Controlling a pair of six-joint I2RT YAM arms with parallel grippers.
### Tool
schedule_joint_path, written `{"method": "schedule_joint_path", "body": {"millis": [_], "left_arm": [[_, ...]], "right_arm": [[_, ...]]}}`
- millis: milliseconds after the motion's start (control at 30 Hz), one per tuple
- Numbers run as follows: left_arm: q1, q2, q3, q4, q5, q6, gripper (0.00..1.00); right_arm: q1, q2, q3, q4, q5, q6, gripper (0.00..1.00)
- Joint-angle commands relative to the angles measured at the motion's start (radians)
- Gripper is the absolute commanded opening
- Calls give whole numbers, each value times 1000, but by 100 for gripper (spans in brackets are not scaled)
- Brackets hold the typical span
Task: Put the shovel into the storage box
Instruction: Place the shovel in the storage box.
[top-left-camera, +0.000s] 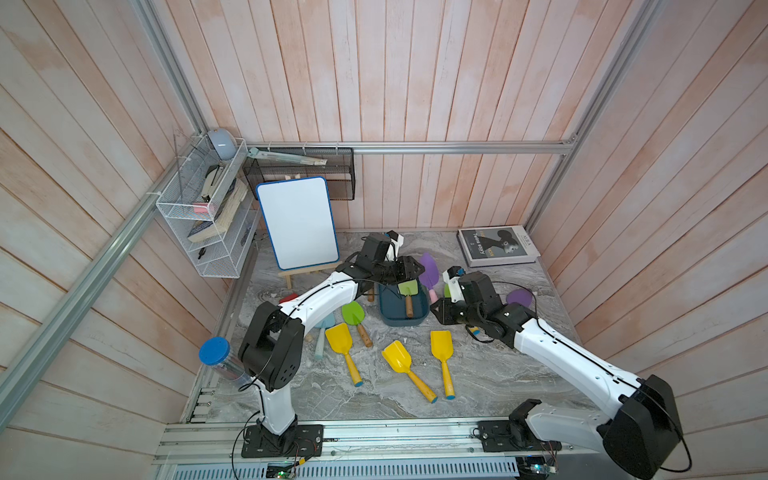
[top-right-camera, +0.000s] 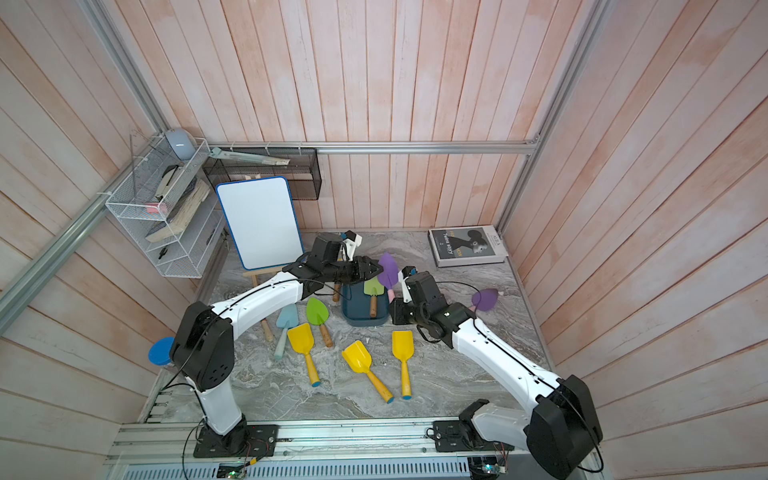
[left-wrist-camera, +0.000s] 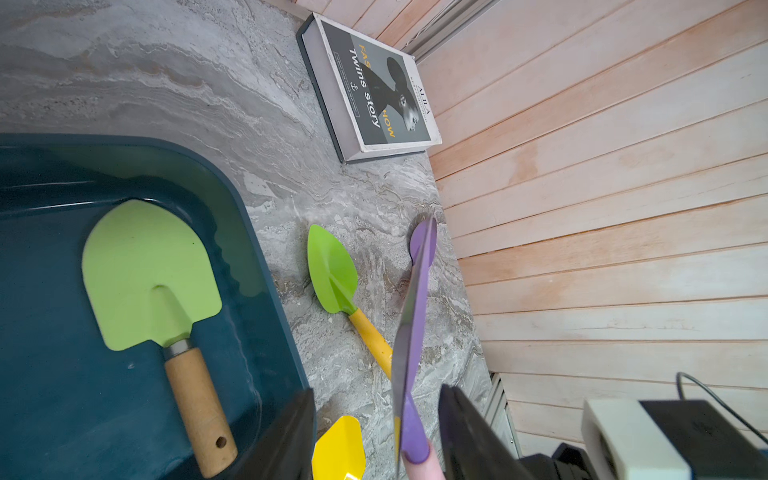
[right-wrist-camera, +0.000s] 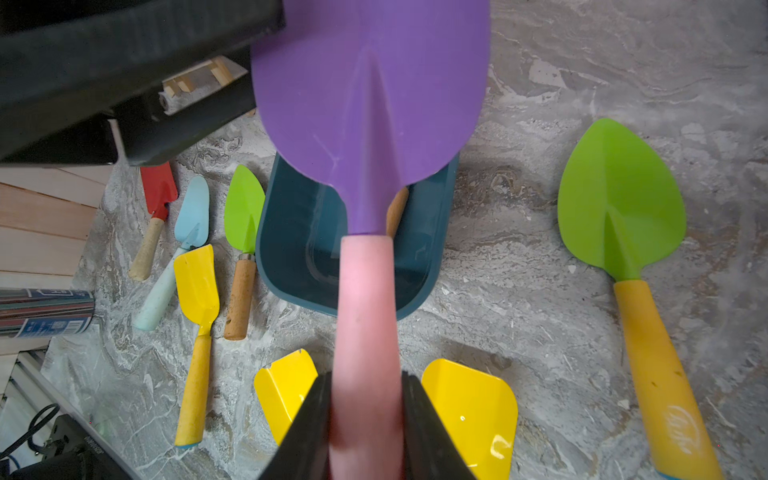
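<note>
Grips the purple shovel (right-wrist-camera: 370, 104) by its pink handle in the clenched right hand (right-wrist-camera: 368, 388), blade aimed over the box (right-wrist-camera: 282, 274) just ahead, inside the gap of the released left hand (left-wrist-camera: 376, 392).

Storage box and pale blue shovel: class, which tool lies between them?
A green shovel with a wooden handle, clearest in the right wrist view.

Pale pink-washed wooden planks line the walls (top-left-camera: 415, 75) on three sides, braced by an aluminium frame (top-left-camera: 457, 147). The tabletop (top-left-camera: 490, 374) is grey marbled stone-look. A white wire rack (top-left-camera: 183, 216) hangs on the left wall, a black mesh basket (top-left-camera: 336, 183) on the back wall beside it. A blue-edged whiteboard (top-left-camera: 297, 224) leans on a small wooden easel (top-left-camera: 309, 271); a book (top-left-camera: 496, 247) lies in the far right corner. Light is even and soft
</note>
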Motion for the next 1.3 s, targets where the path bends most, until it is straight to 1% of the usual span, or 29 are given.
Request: {"method": "schedule_joint_path", "body": {"millis": [0, 300, 467, 633, 833, 867, 900, 933, 1000, 1100, 1200, 1267], "left_arm": [[-2, 23, 24, 10, 13, 9, 48], [-3, 36, 21, 13, 2, 15, 34], [-3, 40, 16, 16, 0, 15, 18], [-5, 43, 16, 8, -4, 20, 0], [-6, 50, 15, -8, -21, 27, 0], [-6, 51, 16, -10, -24, 29, 0], [-6, 52, 17, -11, -28, 30, 0], [-4, 53, 18, -11, -30, 33, 0], [-1, 60, 31, -17, -30, 40, 0], [14, 73, 58, -32, -23, 50, 0], [37, 82, 82, -36, -4, 57, 0], [57, 92, 102, -51, 12, 70, 0]], "right_arm": [[9, 7, 45, 19, -5, 2, 0], [20, 16, 54, 13, -14, -2, 0], [22, 19, 54, 12, -11, -2, 0], [22, 25, 55, 15, -11, -1, 0], [21, 27, 62, 17, -9, 7, 0], [21, 27, 64, 16, -9, 10, 2], [21, 27, 65, 16, -9, 13, 9], [22, 25, 66, 16, -9, 14, 15], [22, 21, 68, 15, -10, 17, 30], [21, 13, 69, 9, -9, 17, 45], [21, 1, 60, 4, -5, 20, 52], [22, -8, 53, 1, -4, 22, 55]]}}
